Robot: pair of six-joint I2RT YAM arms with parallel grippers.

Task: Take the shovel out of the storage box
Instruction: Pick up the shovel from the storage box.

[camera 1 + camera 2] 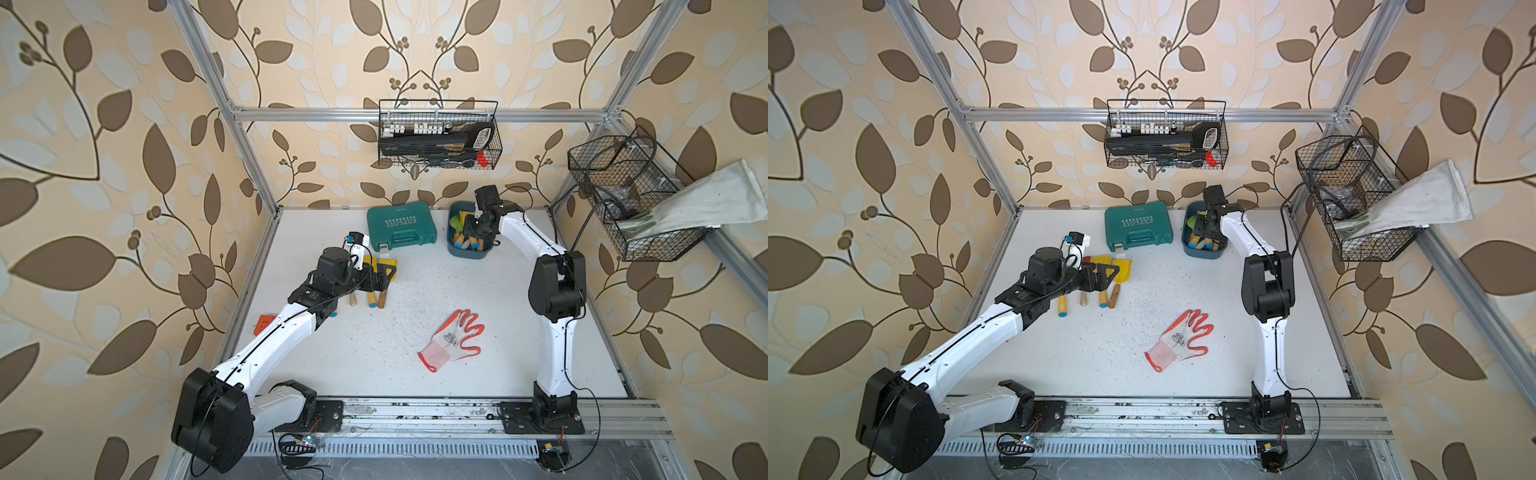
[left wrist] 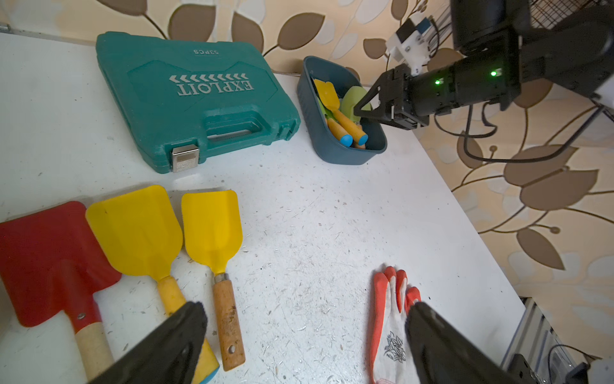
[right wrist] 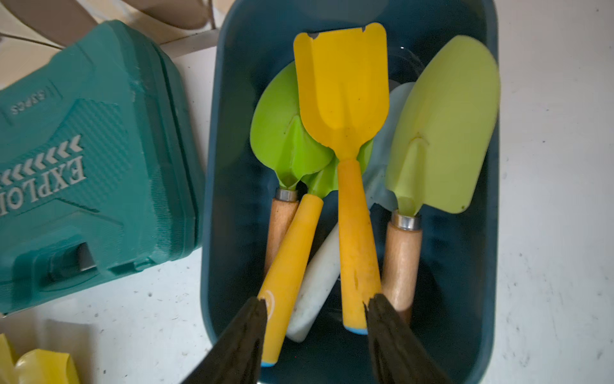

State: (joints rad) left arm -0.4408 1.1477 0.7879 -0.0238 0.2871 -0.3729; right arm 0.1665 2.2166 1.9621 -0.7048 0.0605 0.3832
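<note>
storage box [image 1: 467, 253], table [image 1: 415, 374] 1 o'clock, w/ yellow shovel [image 3: 342, 86], green shovels [image 3: 282, 133], white handle [image 3: 315, 282]. right gripper [image 3: 317, 299] jaws apart, straddling shovel handles; grip unconfirmed. left gripper [image 2: 305, 306] wide open.

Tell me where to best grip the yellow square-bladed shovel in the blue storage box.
Take the yellow shovel by its handle, near the blue-capped end, from above with jaws across its width. It lies on top of the green shovels in the storage box, so that handle is exposed, while the blade is likely too broad. The right gripper hangs open over that end.
</note>
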